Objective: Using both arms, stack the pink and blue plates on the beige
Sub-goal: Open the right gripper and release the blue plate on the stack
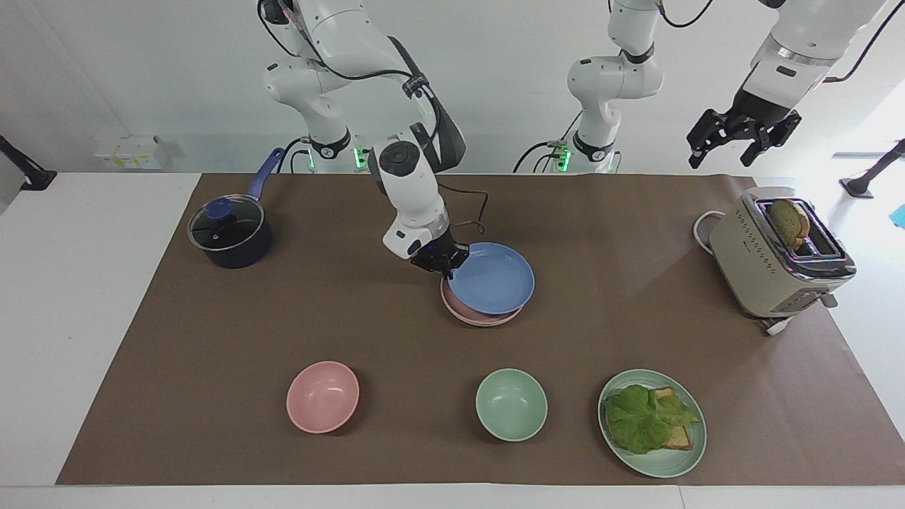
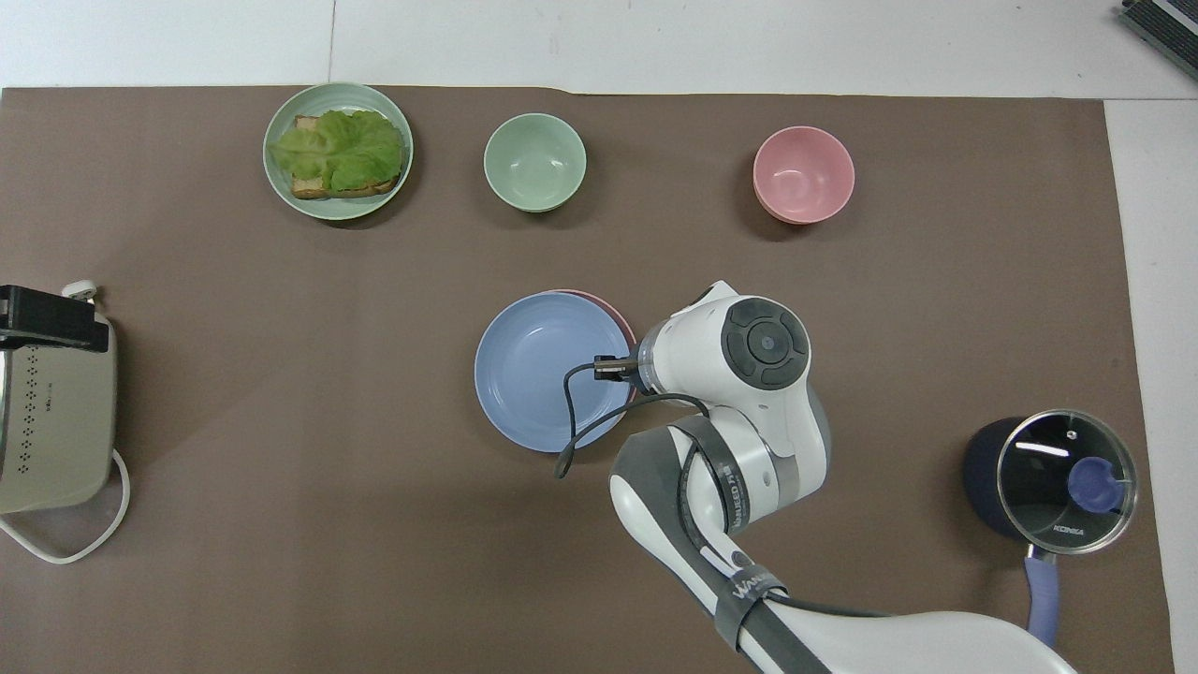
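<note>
My right gripper [image 1: 441, 264] is shut on the rim of the blue plate [image 1: 493, 278] [image 2: 541, 370], on the side toward the right arm's end. The blue plate lies low and slightly tilted over the pink plate [image 1: 475, 315], which shows only as a crescent under it [image 2: 615, 313]. Whether the two plates touch I cannot tell. The beige plate is hidden under the stack. In the overhead view the right arm's wrist covers its gripper. My left gripper [image 1: 742, 140] hangs open and empty, high over the table's edge near the toaster, and waits.
A dark pot with a glass lid [image 1: 230, 234] stands toward the right arm's end. A toaster holding bread [image 1: 778, 256] stands at the left arm's end. Farther from the robots stand a pink bowl [image 1: 322, 396], a green bowl [image 1: 511, 404] and a green plate with lettuce and toast [image 1: 652, 423].
</note>
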Available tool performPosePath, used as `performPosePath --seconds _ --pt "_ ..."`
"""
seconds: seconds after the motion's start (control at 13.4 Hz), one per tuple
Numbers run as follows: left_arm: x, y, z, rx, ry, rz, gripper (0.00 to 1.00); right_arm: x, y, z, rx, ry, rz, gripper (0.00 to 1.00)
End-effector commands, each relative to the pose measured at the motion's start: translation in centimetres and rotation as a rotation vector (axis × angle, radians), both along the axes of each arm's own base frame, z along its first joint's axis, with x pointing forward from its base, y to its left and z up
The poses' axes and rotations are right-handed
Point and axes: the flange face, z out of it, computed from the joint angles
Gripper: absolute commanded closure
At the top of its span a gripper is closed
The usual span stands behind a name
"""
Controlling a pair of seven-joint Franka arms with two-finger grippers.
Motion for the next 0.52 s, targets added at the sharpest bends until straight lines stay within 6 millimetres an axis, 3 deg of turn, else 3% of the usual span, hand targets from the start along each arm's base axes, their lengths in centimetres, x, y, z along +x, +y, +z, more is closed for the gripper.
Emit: performPosePath --seconds 0.0,0.07,0.15,0.22,0.3,0.37,0.45 --pt "-0.31 0.23 0.13 0.014 0.008 -0.008 0.00 0.39 -1.02 -0.77 0.014 -0.005 0.014 1.00" --pt "-0.31 0.23 0.20 0.014 0.007 -0.008 0.00 0.44 -1.10 -0.77 0.014 -0.005 0.015 1.00" --pt "-0.31 0.15 0.13 0.014 0.008 -0.009 0.00 0.52 -1.16 -0.71 0.015 -0.007 0.015 0.93" --pt "-0.31 0.23 0.13 0.014 0.008 -0.008 0.00 0.56 -1.14 -0.73 0.015 -0.007 0.015 0.61" --pt "-0.31 0.23 0.13 0.014 0.008 -0.008 0.00 0.59 -1.22 -0.75 0.014 -0.006 0.014 0.17" --pt "-0.31 0.23 0.13 0.014 0.008 -0.008 0.00 0.61 -1.21 -0.69 0.010 -0.008 0.017 0.00" --pt "-0.31 0.23 0.13 0.014 0.008 -0.008 0.00 0.81 -1.21 -0.61 0.007 -0.013 0.021 0.00"
